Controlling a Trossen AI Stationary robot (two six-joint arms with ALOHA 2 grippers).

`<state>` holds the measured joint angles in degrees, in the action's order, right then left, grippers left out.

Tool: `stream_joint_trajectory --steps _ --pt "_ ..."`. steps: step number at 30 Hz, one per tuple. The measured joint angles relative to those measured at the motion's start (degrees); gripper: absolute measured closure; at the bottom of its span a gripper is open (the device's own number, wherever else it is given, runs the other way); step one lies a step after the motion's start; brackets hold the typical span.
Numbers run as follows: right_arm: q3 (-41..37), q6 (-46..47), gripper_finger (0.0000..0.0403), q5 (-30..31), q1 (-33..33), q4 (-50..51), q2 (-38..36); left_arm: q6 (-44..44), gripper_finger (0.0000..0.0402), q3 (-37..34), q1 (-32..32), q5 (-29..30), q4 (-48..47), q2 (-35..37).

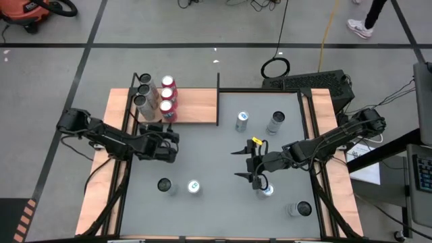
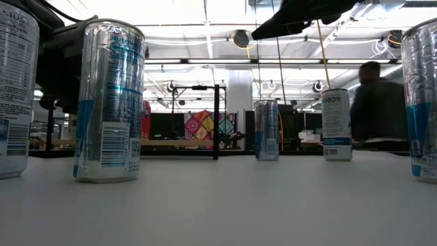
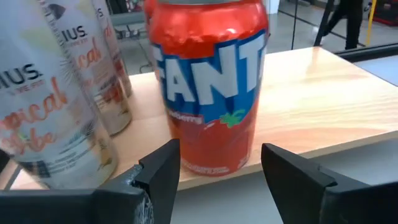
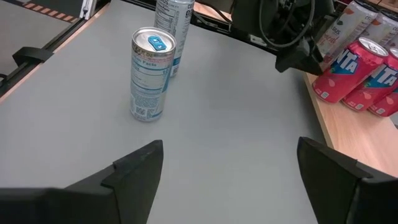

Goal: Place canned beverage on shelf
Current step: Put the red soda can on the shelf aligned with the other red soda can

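Observation:
The shelf [image 1: 196,108], a light wood board with black posts, stands at the table's far left. On it are three tall silver cans [image 1: 143,91] and three red cans [image 1: 167,100]. The nearest red can [image 3: 211,87] stands upright on its base at the shelf's near edge [image 3: 323,93]. My left gripper [image 3: 221,171] is open just short of this can, one finger on either side, touching nothing. Over the table's middle my right gripper [image 1: 246,164] is open and holds nothing. A silver-blue can [image 4: 149,74] stands ahead of it.
Loose silver cans stand on the grey table: two at the far middle [image 1: 241,121] [image 1: 275,123], two near the front left [image 1: 164,185] [image 1: 194,187], one under the right arm [image 1: 266,190], one front right [image 1: 300,209]. A person [image 2: 375,102] stands beyond the table.

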<state>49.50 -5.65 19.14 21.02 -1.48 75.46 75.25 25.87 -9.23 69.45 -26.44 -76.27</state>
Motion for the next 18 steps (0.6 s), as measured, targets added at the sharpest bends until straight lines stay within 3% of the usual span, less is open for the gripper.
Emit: stream_joint_trajectory --steps 18 --pt "0.0 -0.05 0.0096 -0.02 0.0 0.0 0.0 -2.17 0.0179 0.0 5.87 1.13 7.05 -7.52"
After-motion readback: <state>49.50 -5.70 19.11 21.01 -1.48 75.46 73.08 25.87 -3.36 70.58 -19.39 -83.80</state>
